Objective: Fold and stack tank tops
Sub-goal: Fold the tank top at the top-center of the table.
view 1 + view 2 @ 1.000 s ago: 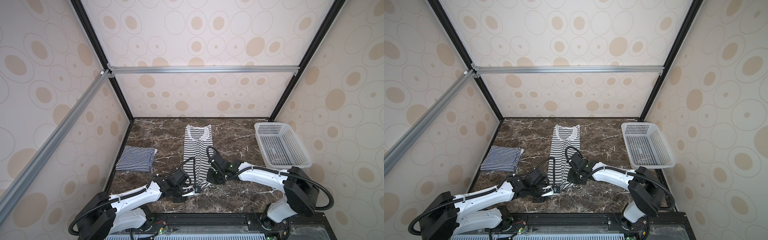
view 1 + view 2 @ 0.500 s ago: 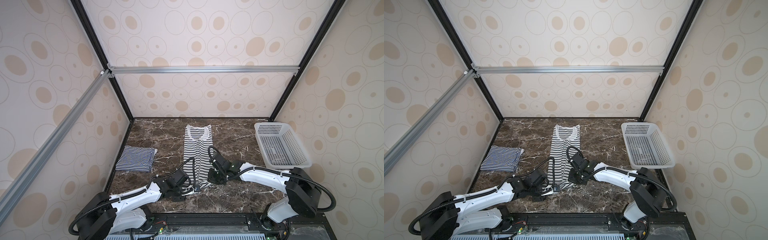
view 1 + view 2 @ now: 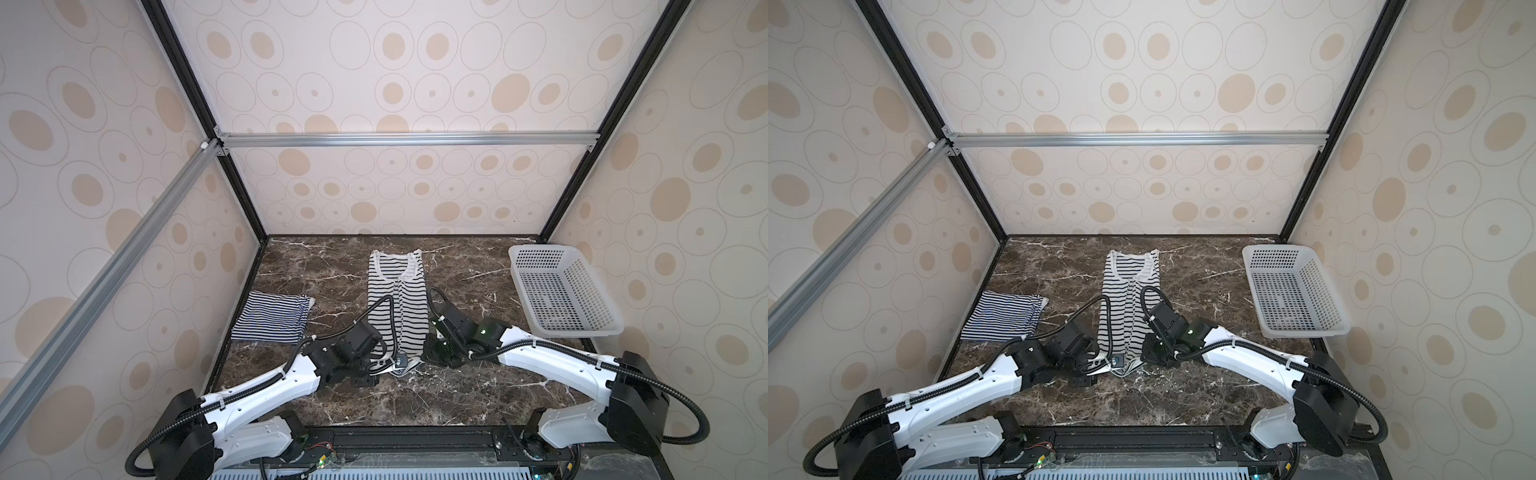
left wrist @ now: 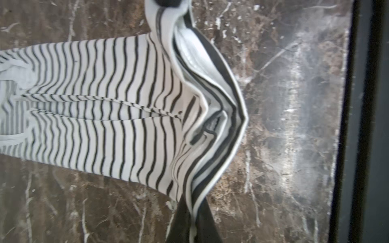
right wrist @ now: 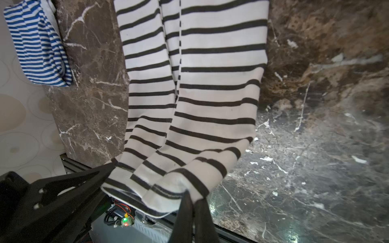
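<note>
Pressed shut on the near hem of the black-striped top (image 3: 397, 303), left claw (image 4: 194, 216) and right claw (image 5: 193, 208) pinching opposite corners; hem bunched, just off the table (image 3: 457, 395); rest lying flat, sides folded in; navy top (image 3: 272, 318) already folded, well apart; crosswise fold and stacking apparently left; both arms low, stretched in from the near edge.
</note>
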`<action>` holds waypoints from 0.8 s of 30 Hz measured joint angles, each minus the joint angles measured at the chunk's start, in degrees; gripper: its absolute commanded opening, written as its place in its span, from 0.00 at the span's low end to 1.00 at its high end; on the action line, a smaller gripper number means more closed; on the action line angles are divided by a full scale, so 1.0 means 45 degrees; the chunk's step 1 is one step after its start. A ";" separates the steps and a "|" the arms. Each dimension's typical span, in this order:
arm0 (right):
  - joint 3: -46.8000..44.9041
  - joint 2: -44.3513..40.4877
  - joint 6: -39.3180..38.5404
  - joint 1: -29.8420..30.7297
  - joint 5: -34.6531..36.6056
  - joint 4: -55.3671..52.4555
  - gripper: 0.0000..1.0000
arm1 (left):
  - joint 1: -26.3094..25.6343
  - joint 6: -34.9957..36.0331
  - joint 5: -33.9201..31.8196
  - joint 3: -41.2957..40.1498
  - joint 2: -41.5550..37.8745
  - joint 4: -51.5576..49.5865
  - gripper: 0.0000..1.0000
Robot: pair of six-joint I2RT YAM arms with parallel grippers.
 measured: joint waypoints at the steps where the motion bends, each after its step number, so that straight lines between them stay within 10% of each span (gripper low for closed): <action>1: 0.0238 0.0000 -0.0083 -0.0097 0.0024 -0.0107 0.00 | 0.0000 0.0029 -0.0350 0.0141 0.0117 0.0126 0.08; 24: 0.3959 0.3264 -0.2531 -0.4167 -0.1768 -0.0408 0.00 | 0.2837 0.1088 -0.3619 0.3123 0.3963 0.3861 0.12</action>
